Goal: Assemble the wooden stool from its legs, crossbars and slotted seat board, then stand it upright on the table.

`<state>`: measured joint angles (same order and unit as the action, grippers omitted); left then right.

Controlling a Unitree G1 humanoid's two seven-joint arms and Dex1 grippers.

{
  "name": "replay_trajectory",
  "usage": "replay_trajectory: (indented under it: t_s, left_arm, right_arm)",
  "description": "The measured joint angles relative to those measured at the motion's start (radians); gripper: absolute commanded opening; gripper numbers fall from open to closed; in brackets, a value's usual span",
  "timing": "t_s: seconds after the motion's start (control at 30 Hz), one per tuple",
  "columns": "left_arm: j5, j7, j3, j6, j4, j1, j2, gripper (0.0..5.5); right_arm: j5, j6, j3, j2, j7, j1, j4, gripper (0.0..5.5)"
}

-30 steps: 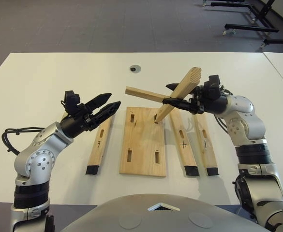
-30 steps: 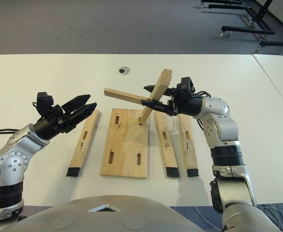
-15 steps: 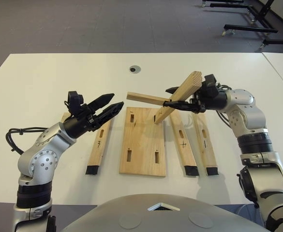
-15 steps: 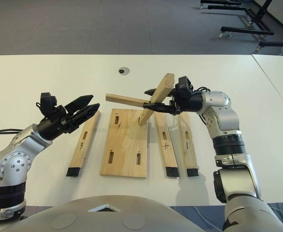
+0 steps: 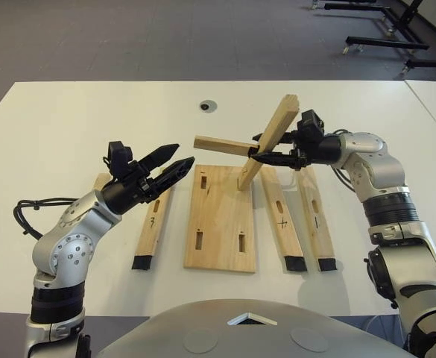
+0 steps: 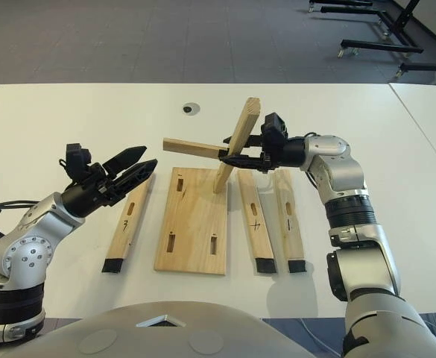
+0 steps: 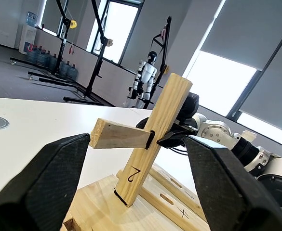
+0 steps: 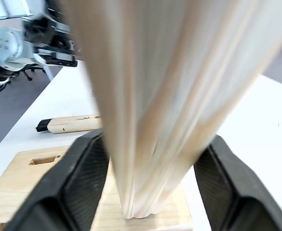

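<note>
The slotted seat board [image 5: 219, 224] lies flat at the table's middle. A wooden leg [image 5: 275, 133] marked 2, with a crossbar [image 5: 219, 145] sticking out toward my left, leans steeply with its foot at the board's far right slot. My right gripper [image 5: 266, 149] is shut on this leg at mid-height; in the right wrist view the leg [image 8: 155, 96] sits between both fingers [image 8: 83, 178]. My left gripper [image 5: 174, 159] hovers open left of the board, above another leg [image 5: 152, 224], aimed at the crossbar [image 7: 119, 134].
Two more legs [image 5: 281, 218] [image 5: 314, 220] with black feet lie side by side right of the board. A round grommet [image 5: 206, 106] sits in the far table top. Metal stand bases [image 5: 385, 41] are on the floor beyond the table.
My right gripper has tipped the leg more upright, its top swinging toward the left. My left arm has edged slightly closer to the board, still open.
</note>
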<state>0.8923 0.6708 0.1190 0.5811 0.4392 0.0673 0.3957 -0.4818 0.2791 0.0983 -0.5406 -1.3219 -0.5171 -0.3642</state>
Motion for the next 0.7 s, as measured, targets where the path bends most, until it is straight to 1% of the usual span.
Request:
replay_trajectory:
  t_s: [0.1, 0.17, 0.23, 0.33, 0.37, 0.47, 0.57, 0.7]
  left_arm:
    - [0.000, -0.007, 0.000, 0.000, 0.012, 0.001, -0.008, 3.59]
    - [0.000, -0.009, -0.001, 0.000, 0.014, 0.001, -0.011, 3.59]
    - [0.000, -0.011, 0.000, 0.000, 0.015, 0.001, -0.012, 3.59]
    - [0.000, -0.018, 0.003, 0.000, 0.016, 0.002, -0.014, 3.59]
    - [-0.001, -0.020, 0.006, 0.000, 0.016, 0.003, -0.014, 3.59]
    - [0.000, -0.025, 0.010, -0.001, 0.016, 0.003, -0.014, 3.59]
    - [-0.002, -0.024, 0.012, -0.003, 0.016, 0.003, -0.015, 3.59]
    - [-0.016, -0.024, -0.001, -0.017, 0.011, 0.002, -0.022, 3.59]
  right_arm:
    - [-0.038, 0.040, -0.060, 0.009, 0.035, 0.000, 0.028, 3.81]
    - [-0.065, 0.064, -0.100, 0.009, 0.058, 0.001, 0.062, 4.30]
    - [-0.108, 0.092, -0.149, 0.010, 0.086, 0.002, 0.098, 4.65]
    - [-0.223, 0.161, -0.263, 0.014, 0.155, -0.001, 0.169, 4.65]
    - [-0.275, 0.198, -0.314, 0.019, 0.204, -0.021, 0.175, 4.65]
    - [-0.380, 0.257, -0.414, 0.042, 0.314, -0.091, 0.190, 4.65]
    - [-0.405, 0.298, -0.411, 0.082, 0.404, -0.134, 0.237, 4.65]
    - [-0.375, 0.308, -0.319, 0.144, 0.442, -0.160, 0.276, 4.65]
